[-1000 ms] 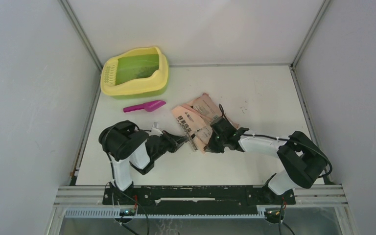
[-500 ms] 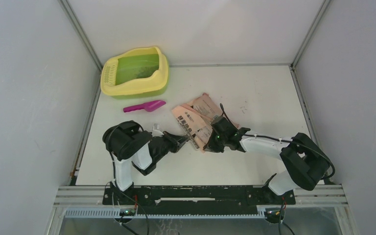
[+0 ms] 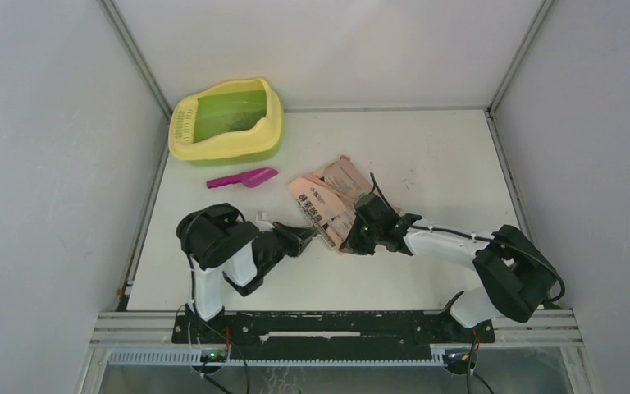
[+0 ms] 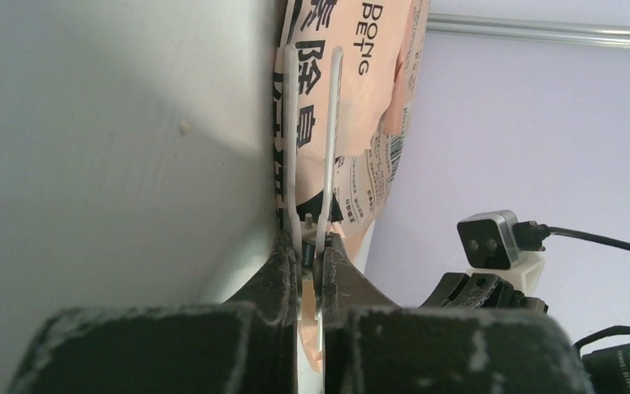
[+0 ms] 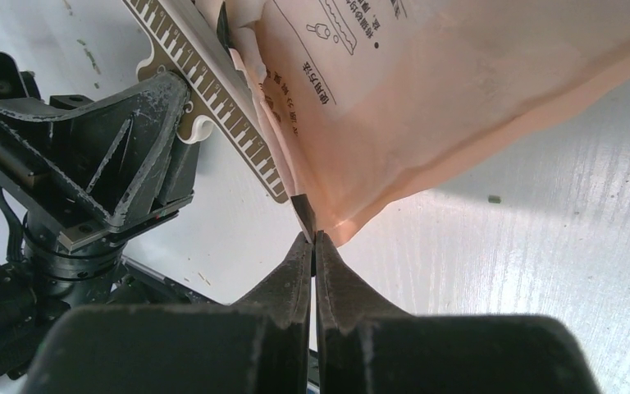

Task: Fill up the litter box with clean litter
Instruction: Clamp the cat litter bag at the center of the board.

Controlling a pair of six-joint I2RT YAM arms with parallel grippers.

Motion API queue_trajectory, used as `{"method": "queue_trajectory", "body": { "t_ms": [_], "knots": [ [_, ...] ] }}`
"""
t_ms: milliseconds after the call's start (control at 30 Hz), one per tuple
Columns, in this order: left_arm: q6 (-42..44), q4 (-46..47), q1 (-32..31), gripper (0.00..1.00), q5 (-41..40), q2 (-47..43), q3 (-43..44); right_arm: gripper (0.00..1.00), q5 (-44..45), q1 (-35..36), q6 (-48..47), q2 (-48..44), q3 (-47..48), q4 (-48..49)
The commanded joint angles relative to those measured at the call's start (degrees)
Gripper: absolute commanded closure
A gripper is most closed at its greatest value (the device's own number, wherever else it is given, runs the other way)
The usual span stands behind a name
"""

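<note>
- Top view: litter box (image 3: 273,119) sits at the table's (image 3: 426,156) far-left corner, with the scoop (image 3: 242,178) near it. Both arms meet at the bag (image 3: 328,193).
- Left wrist: left gripper (image 4: 312,254) is clamped on a white clip (image 4: 332,123) astride the bag's edge.
- Right wrist: right gripper (image 5: 313,240) is pinched tight on the bag's corner.

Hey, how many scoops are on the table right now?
1. The magenta scoop lies just on the near side of the litter box, left of the pink-orange bag. The bag could hide another.
</note>
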Motion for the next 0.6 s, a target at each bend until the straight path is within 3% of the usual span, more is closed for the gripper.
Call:
{"method": "queue_trajectory", "body": {
  "t_ms": [0, 200, 567],
  "knots": [
    [-3.6, 0.7, -1.2, 0.98, -3.9, -0.8, 0.6, 0.94, -2.3, -0.1, 0.7, -2.5, 1.8, 1.5],
    [-9.2, 0.7, -3.9, 0.97, -6.3, -0.7, -2.0, 0.94, -2.9, -0.4, 0.9, -3.1, 1.8, 2.0],
    [-9.1, 1.0, -4.9, 0.96, -9.1, -1.0, -2.5, 0.94, -3.5, -0.4, 0.5, -4.0, 1.6, 2.1]
  ]
}}
